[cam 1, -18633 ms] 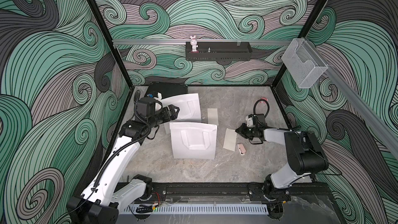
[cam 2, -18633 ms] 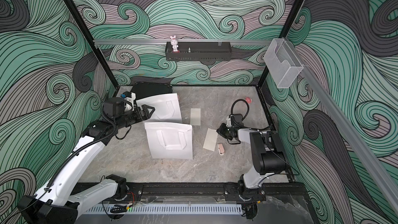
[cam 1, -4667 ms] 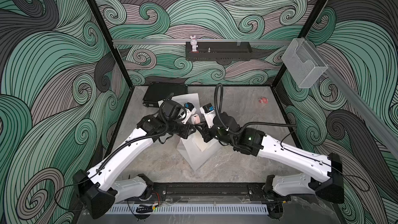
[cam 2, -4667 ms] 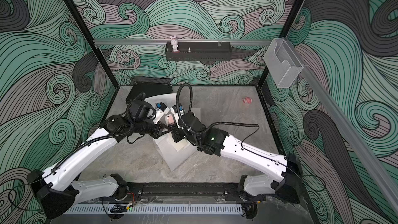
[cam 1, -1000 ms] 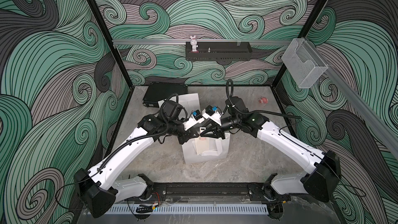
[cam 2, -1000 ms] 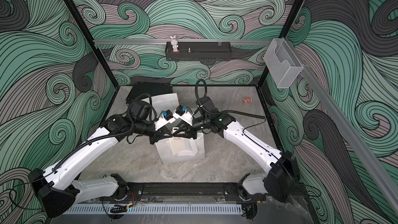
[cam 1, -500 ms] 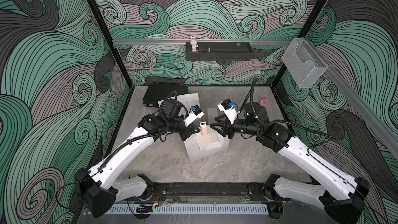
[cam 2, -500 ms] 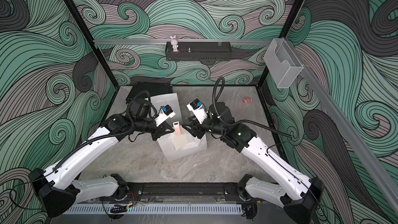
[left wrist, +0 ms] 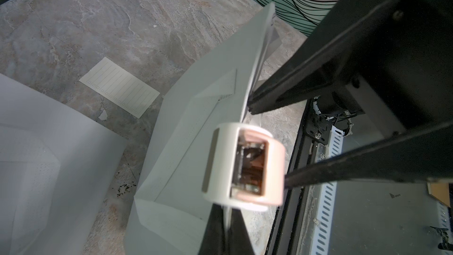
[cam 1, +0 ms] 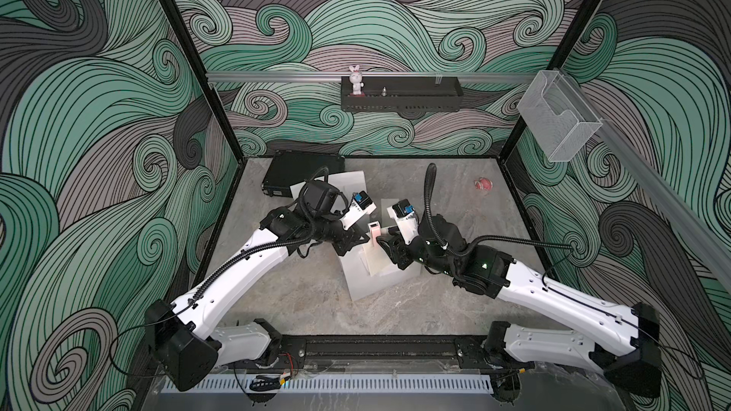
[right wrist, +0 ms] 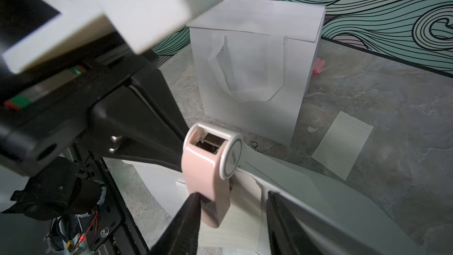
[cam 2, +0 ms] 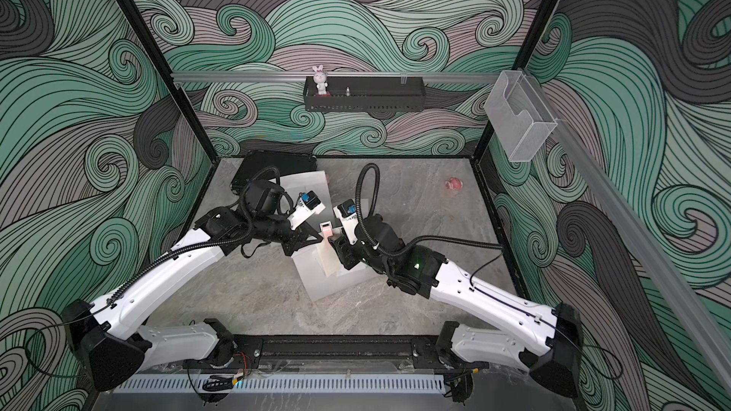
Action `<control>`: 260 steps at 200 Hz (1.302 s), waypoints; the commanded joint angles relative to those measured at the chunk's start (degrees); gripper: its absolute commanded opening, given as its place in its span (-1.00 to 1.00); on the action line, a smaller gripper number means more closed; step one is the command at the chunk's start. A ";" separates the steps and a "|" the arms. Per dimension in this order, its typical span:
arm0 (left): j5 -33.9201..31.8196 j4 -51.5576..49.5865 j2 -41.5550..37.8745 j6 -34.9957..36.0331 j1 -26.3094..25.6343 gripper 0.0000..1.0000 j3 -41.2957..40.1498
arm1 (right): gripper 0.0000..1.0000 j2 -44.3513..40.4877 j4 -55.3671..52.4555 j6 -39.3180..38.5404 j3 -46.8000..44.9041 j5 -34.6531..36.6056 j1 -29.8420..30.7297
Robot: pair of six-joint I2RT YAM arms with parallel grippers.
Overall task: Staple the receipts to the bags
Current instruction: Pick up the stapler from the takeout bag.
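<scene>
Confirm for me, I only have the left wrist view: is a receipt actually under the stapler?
Observer: Yes. The right wrist view shows a receipt lying on the bag, beneath the stapler.
Operator: Right hand gripping it yet?
Observer: No. The right hand straddles the stapler: one of its fingers touches the pink body, the other stands clear.
Operator: Anything outside my frame?
Observer: A black case in the back left corner, beside the second bag; whether they touch, I cannot tell.
</scene>
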 commanded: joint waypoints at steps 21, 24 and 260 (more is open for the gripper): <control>2.29 1.35 0.86 -1.08 -0.26 -1.00 1.93 | -0.04 0.99 3.58 -1.37 1.88 7.09 3.61; 2.37 1.33 0.85 -1.08 -0.19 -1.00 2.00 | -0.05 1.16 3.67 -1.43 1.93 7.30 3.79; 4.64 3.92 25.15 1.64 -0.13 -1.00 25.32 | -0.83 -19.34 -21.49 7.90 -3.26 25.12 -11.52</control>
